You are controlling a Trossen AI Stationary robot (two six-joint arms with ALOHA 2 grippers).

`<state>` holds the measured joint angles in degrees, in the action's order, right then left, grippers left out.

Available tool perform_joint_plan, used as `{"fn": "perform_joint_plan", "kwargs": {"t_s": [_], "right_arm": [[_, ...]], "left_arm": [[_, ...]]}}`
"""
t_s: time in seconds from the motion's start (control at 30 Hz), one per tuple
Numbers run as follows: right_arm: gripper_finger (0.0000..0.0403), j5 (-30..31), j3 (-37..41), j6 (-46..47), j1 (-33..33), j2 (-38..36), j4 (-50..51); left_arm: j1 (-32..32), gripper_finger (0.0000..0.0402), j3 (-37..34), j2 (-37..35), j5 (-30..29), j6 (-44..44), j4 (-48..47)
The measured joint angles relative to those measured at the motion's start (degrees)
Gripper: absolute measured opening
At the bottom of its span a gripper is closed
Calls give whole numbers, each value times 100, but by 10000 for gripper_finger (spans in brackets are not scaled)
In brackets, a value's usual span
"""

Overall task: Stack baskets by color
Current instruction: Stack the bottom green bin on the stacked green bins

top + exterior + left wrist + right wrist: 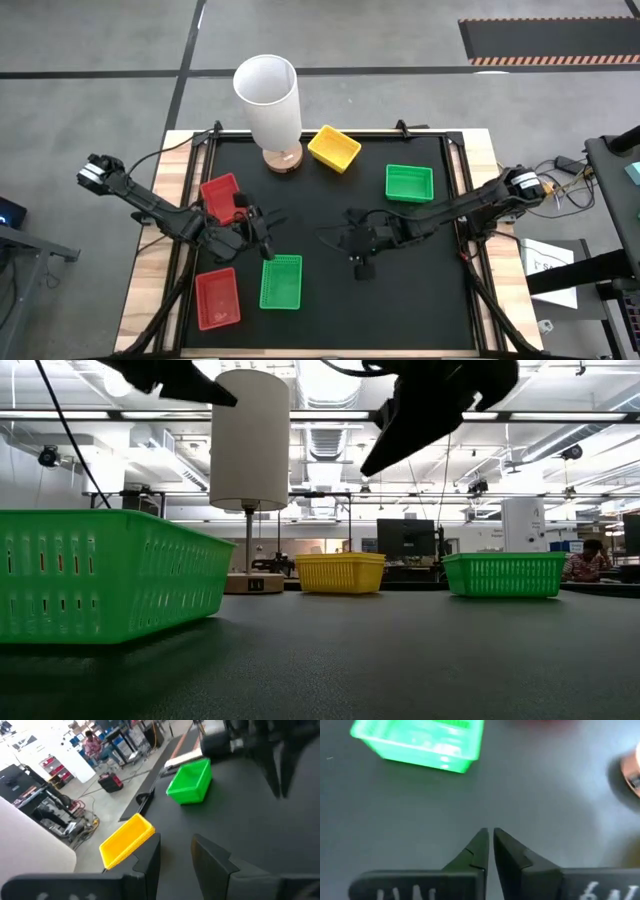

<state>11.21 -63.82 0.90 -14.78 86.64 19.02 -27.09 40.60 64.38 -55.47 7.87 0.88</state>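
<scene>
Several baskets rest flat on the black mat (pixel 330 320). On the left are a red one (pixel 218 190) and, nearer, a second red one (pixel 217 298) beside a green one (pixel 281 281). Farther back sit a yellow one (pixel 334 148) and a second green one (pixel 409 183). My left gripper (pixel 270 224) hangs open above the mat, just beyond the near green basket, with nothing between its fingers (pixel 175 855). My right gripper (pixel 358 262) hovers shut over the middle of the mat, its tips (pixel 488 833) pointing slantwise down at bare mat, short of the green basket (pixel 420 742).
A tall white cylinder on a round wooden base (pixel 268 100) stands at the far side, left of the yellow basket. The wooden table edge (pixel 150 270) frames the mat. Bare mat lies between the two grippers and toward the near right (pixel 400 310).
</scene>
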Motion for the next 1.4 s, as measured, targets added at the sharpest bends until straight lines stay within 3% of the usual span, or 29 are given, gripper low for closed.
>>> {"fn": "perform_joint_plan", "kwargs": {"t_s": [0.17, 0.37, 0.53, 0.9, 1.4], "right_arm": [[61, -575, -101, -550, 4, 287, -440], [118, -835, -886, -1772, 2, 973, -479], [143, -1371, -1585, -2853, 3, 1573, -427], [148, -1653, -2619, -4560, 4, 2616, -337], [145, -2083, -3527, -4874, 19, 3715, 115]], "left_arm": [[0, 93, 2, -29, -7, 42, 234], [0, 93, 1, -37, -36, 34, 299], [0, 93, 2, -37, -38, -1, 323], [0, 93, 0, 0, -43, 2, 321], [0, 93, -4, 0, -3, 45, 258]]}}
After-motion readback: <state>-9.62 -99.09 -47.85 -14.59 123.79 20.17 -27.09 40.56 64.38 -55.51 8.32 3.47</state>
